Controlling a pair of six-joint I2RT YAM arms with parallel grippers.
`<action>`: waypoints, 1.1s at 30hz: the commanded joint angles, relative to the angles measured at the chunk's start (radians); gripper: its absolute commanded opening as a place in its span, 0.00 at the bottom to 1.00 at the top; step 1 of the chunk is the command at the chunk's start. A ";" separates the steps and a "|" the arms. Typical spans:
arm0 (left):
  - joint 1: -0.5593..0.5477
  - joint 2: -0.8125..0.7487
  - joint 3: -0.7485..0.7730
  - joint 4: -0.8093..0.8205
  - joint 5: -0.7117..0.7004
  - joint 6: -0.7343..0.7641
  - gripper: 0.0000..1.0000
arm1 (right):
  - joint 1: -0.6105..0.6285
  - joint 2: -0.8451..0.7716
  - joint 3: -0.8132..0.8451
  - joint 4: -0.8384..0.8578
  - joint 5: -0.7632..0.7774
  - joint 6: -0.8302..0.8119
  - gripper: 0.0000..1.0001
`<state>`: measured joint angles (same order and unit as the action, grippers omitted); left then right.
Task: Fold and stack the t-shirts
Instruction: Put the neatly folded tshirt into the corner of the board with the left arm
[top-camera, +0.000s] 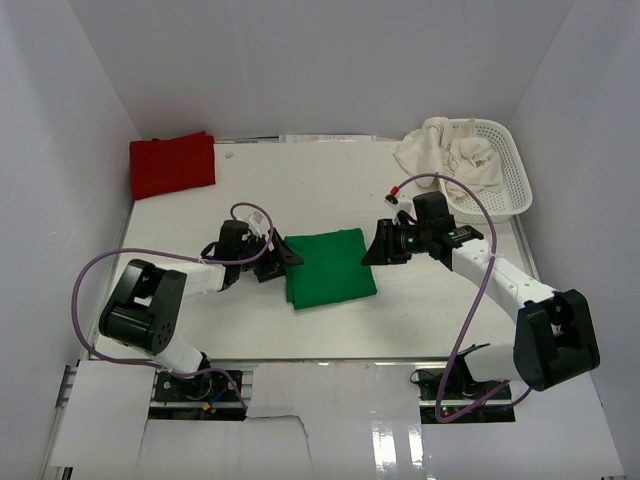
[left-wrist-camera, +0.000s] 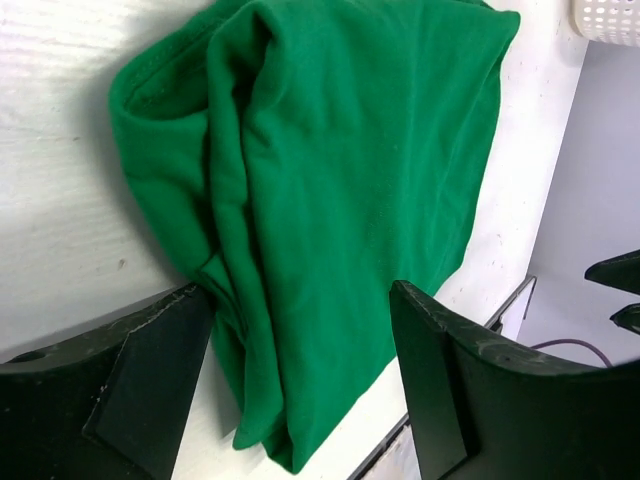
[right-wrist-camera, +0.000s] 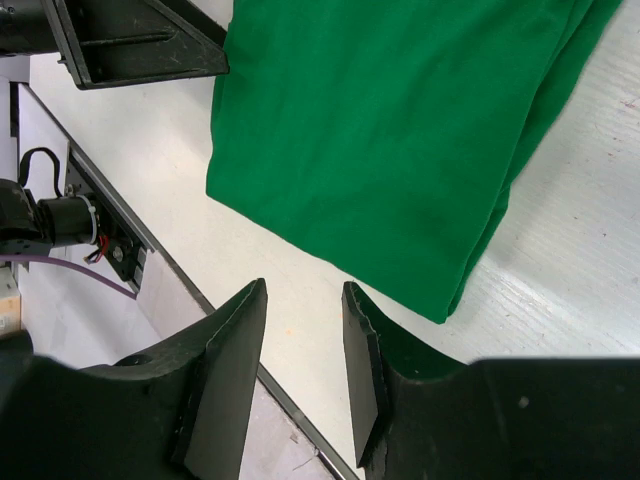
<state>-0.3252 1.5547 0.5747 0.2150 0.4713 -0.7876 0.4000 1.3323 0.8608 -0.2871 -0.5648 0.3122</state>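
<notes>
We have the green t-shirt (top-camera: 330, 267) folded in the middle of the surface (top-camera: 300, 190).
Our left claw (top-camera: 288, 257) gapes wide at its left edge. Our right claw (top-camera: 371, 250), half spread and empty, sits at its right edge. If one pinches only the top layer, the fold may come undone.

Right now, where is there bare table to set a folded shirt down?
The far middle of the table, between the red t-shirt and the basket, is bare; so is the strip between the green t-shirt and the table's near edge. Crowded: the centre, both sets of jaws flanking the green t-shirt.
</notes>
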 joint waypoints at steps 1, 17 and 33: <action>-0.018 0.062 -0.022 -0.088 -0.129 0.028 0.82 | -0.009 -0.027 -0.005 0.003 -0.023 -0.016 0.43; -0.040 0.120 -0.029 -0.138 -0.178 0.040 0.64 | -0.026 -0.031 -0.020 0.006 -0.040 -0.025 0.43; -0.040 0.212 0.060 -0.160 -0.128 0.109 0.00 | -0.032 -0.061 -0.011 -0.012 -0.043 -0.027 0.43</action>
<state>-0.3588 1.6981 0.6453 0.2604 0.4381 -0.7681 0.3767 1.3018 0.8528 -0.2905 -0.5911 0.3031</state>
